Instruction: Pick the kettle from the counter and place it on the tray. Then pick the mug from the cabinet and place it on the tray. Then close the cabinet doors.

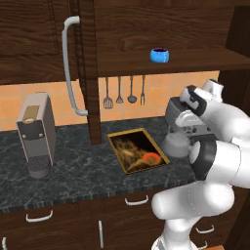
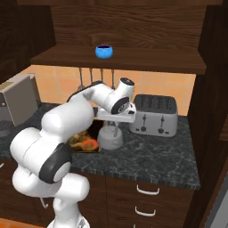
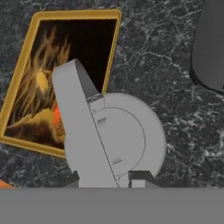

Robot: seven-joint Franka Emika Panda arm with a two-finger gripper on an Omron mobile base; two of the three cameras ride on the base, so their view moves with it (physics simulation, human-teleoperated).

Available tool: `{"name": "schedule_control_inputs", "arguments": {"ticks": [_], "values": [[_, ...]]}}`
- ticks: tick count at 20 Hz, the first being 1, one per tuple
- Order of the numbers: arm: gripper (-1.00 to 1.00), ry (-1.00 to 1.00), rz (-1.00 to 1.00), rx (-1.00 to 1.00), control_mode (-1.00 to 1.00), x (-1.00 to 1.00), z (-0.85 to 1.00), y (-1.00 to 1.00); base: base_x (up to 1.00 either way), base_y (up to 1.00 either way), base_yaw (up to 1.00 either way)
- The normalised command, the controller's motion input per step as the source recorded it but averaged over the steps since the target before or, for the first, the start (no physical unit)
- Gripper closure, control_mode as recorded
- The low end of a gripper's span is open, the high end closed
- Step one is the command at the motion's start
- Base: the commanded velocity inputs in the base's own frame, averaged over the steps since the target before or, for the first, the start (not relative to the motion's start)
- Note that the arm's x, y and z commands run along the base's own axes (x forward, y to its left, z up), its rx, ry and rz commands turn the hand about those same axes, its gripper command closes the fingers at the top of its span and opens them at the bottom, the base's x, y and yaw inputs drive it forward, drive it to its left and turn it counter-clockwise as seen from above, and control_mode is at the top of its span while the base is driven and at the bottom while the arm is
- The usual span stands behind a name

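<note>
From the left base view, the kettle (image 1: pixel 176 144) stands on the counter (image 1: pixel 73 171) just right of the tray (image 1: pixel 138 150), partly behind the arm. The mug (image 1: pixel 159 55) sits on the shelf of the cabinet (image 1: pixel 195 58), and a cabinet door (image 1: pixel 85 58) with its long pale handle stands open beside it. A coffee machine (image 1: pixel 36 134) stands at the left.

From the right base view, the gripper (image 2: pixel 111 129) hangs straight down over the kettle (image 2: pixel 110 139), its fingers at the handle. A toaster (image 2: pixel 153 115) stands to the right, and the mug (image 2: pixel 103 51) is on the shelf above.

In the hand view, the kettle (image 3: pixel 116 140) lies directly below, its arched handle rising between the fingertips (image 3: pixel 139 178), which are drawn close on it. The tray (image 3: pixel 39 87) lies just beside it.
</note>
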Motion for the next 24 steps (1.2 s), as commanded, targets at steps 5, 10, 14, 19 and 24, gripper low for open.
{"name": "schedule_control_inputs", "arguments": {"ticks": [5, 10, 14, 19, 24], "values": [[1.0, -0.07, 0.09, -0.05, -1.0, 0.0, 0.19, 0.98, 0.0, 0.0, 0.0], [1.0, -0.09, 0.07, 0.0, -1.0, 0.09, 0.03, 0.96, 0.0, 0.0, 0.0], [1.0, -0.07, 0.1, 0.0, -1.0, 0.24, 0.0, 0.77, 0.0, 0.0, 0.0], [1.0, -0.12, 0.08, 0.0, -1.0, 0.39, 0.0, 0.44, 0.0, 0.0, 0.0], [1.0, -0.08, 0.02, 0.0, -1.0, 0.51, -0.09, 0.01, 0.0, 0.0, 0.0]]}}
